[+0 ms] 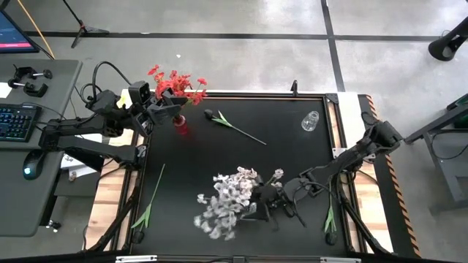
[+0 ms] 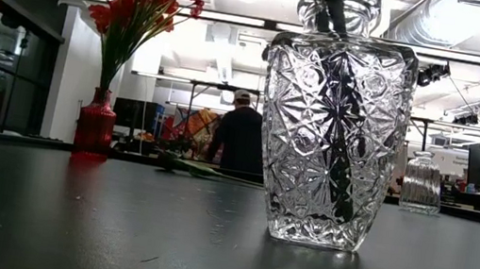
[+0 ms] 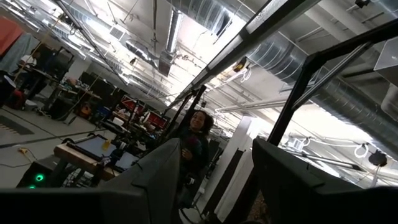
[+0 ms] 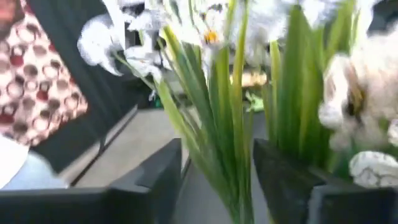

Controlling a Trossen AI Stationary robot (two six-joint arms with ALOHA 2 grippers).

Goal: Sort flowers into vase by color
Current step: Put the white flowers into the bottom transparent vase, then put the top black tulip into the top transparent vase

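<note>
Near: cut-glass clear vase (image 2: 331, 139) holding white-blossomed green-stemmed sprays (image 1: 227, 199); right gripper (image 4: 214, 180), jaws parted around the stems, apparently letting go.
Middle: dark tulip-headed flower (image 1: 232, 125) lying loose, probably awaiting sorting.
Far: red glass vase (image 1: 180, 126) of red sprays (image 1: 175, 82); left gripper (image 3: 214, 180) beside it, open, empty.

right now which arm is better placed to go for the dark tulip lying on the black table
Left, probably. The left gripper hovers by the red glass vase, near the dark tulip; the right gripper is down at the white flowers.
</note>
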